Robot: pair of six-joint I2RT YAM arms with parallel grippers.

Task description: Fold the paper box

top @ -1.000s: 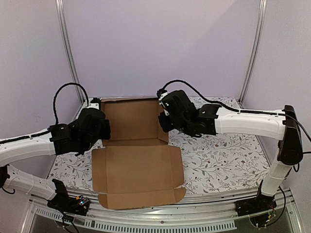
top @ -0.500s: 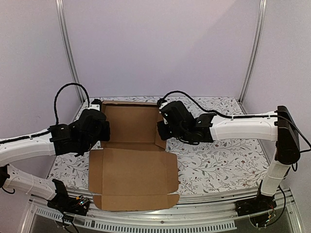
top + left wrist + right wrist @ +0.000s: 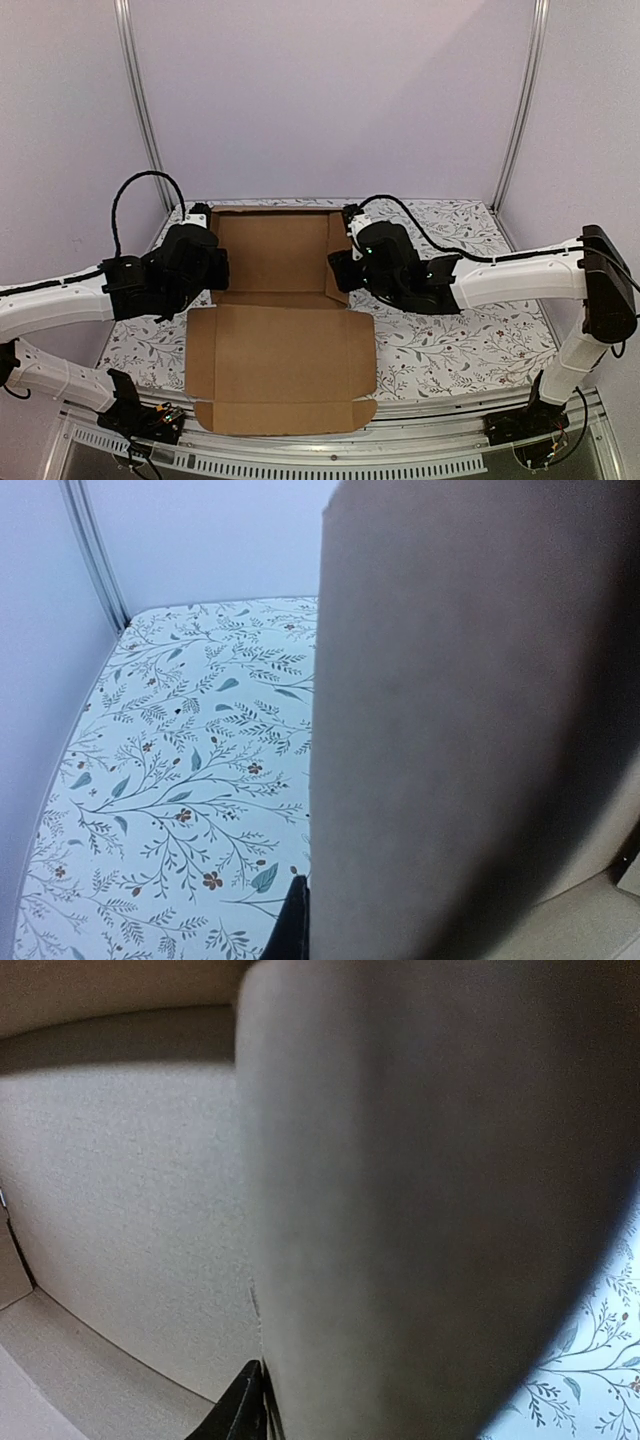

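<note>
The paper box is a brown cardboard sheet. Its front panel lies flat on the table and its rear panel stands tilted up behind. My left gripper is shut on the box's left side flap, with one black finger lying against the flap's outer face. My right gripper is at the right side flap. One finger lies close along the flap's inner face, and the flap hides the other finger. The box's inner panel shows to the left of it.
A floral tablecloth covers the table around the box. Metal frame posts and lilac walls close in the back and sides. The box's front flap reaches the table's near edge.
My right arm has sunk slightly lower. The box's front panel, skewed and lifted before, now lies squarer and flatter. The left arm has barely moved.
</note>
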